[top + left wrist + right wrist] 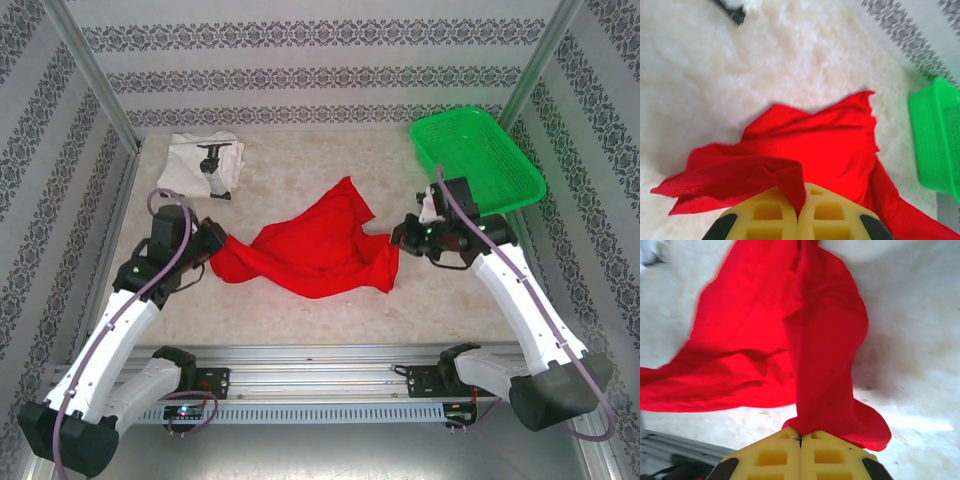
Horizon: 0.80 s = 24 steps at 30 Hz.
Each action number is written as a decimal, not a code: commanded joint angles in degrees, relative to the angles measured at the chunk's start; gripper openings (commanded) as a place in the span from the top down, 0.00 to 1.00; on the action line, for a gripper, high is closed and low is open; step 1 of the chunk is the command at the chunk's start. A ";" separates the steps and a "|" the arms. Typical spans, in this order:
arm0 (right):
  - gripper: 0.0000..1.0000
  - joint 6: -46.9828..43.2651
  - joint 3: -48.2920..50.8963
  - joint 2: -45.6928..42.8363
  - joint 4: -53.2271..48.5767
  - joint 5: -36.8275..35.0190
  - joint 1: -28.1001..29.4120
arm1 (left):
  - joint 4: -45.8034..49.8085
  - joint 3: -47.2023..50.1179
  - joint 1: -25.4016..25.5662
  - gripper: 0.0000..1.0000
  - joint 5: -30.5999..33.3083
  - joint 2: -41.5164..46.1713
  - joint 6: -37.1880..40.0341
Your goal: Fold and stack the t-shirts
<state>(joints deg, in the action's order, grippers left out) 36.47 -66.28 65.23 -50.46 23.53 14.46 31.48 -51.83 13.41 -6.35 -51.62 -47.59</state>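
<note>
The white shirt (203, 165) seems already folded, far left on the tabletop (300, 310). The red shirt (315, 245) lies crumpled in the middle; left tool (800, 212) and right tool (800, 440) each clench one end. Its folding and stacking are not yet done

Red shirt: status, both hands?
Left hand shut on red shirt, right hand too. Shirt crumpled, stretched between them. White shirt, basket clear of it.
</note>
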 commanded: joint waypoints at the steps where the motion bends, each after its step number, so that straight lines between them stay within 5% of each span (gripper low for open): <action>1: 1.00 -0.76 -8.22 1.84 4.28 10.29 -2.85 | 0.39 -9.91 -2.95 1.00 -1.83 -3.52 6.80; 13: 1.00 20.44 -38.22 10.05 26.71 29.02 -21.87 | 4.68 -61.69 -17.00 1.00 -7.62 -25.91 14.28; 24: 1.00 35.82 -55.36 16.90 38.20 33.16 -31.69 | 4.62 -90.08 -22.29 1.00 -12.57 -39.12 12.25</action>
<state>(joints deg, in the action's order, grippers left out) 66.35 -117.45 80.88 -18.28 54.33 -15.84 36.51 -138.45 -7.33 -16.99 -89.69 -35.33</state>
